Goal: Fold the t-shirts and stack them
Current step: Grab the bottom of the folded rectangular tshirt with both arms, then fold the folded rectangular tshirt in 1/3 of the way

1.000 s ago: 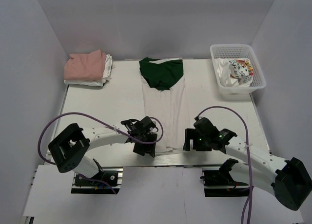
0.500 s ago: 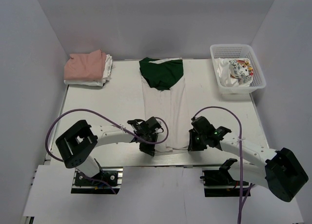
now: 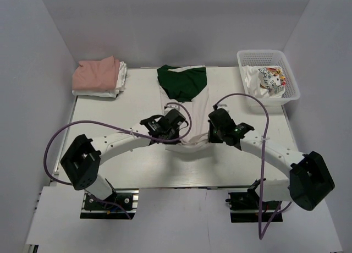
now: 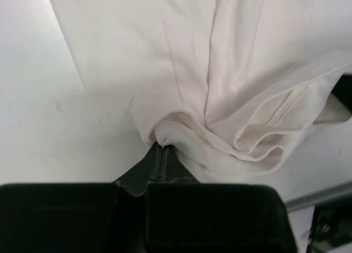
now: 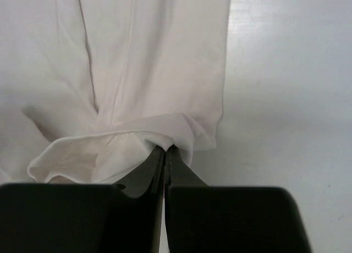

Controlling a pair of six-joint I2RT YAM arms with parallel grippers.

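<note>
A white t-shirt with dark green sleeves (image 3: 186,107) lies lengthwise down the middle of the table, sleeves folded in at the far end. My left gripper (image 3: 171,133) is shut on its near-left hem corner (image 4: 165,136). My right gripper (image 3: 211,133) is shut on the near-right hem corner (image 5: 165,140). Both corners are lifted, so the hem bunches and sags between the two grippers. A folded salmon-pink t-shirt (image 3: 96,75) rests on a folded white one (image 3: 119,82) at the far left corner.
A white basket (image 3: 258,58) at the far right holds crumpled printed cloth (image 3: 268,80). Purple cables loop up from both arms. The table's near edge lies just in front of the arm bases.
Both grippers closed on the hem corners at the near edge, then carried them away from the bases toward the middle of the table, doubling the shirt's lower part over itself.
</note>
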